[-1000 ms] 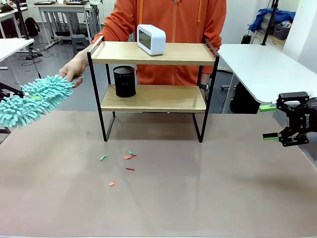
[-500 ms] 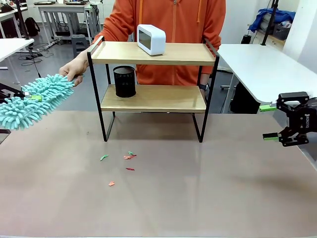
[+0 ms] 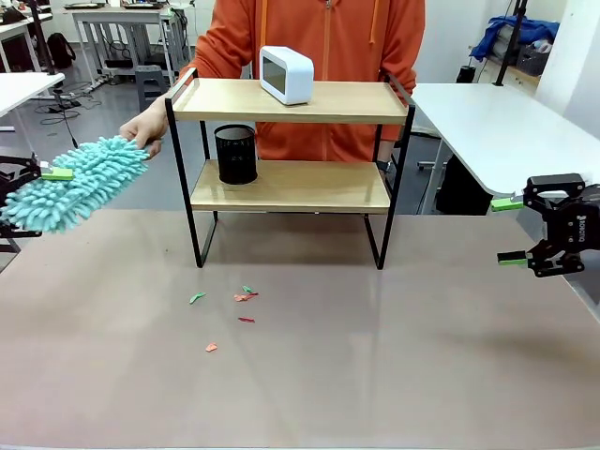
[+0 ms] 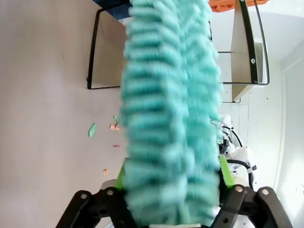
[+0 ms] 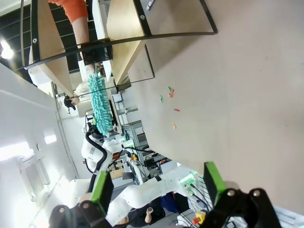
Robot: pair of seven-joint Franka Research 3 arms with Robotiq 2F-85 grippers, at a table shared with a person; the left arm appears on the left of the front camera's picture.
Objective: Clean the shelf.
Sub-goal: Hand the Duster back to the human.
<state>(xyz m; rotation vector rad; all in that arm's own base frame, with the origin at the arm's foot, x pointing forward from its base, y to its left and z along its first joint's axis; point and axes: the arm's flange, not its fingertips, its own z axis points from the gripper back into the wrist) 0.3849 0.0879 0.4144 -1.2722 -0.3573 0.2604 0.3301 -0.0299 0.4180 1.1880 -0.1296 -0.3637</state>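
Left pincer [image 4: 173, 204]: we see its jaws around the duster [image 3: 77, 182] | right pincer [image 3: 507, 231]: agape, empty | hand [image 3: 145, 124]: holds the duster's far end beside the shelf [image 3: 291, 101]

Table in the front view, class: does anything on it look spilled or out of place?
Yes. A few small green, orange and red scraps lie scattered on the table in front of the shelf, left of middle. They look like litter, loose and unordered, apart from everything else.
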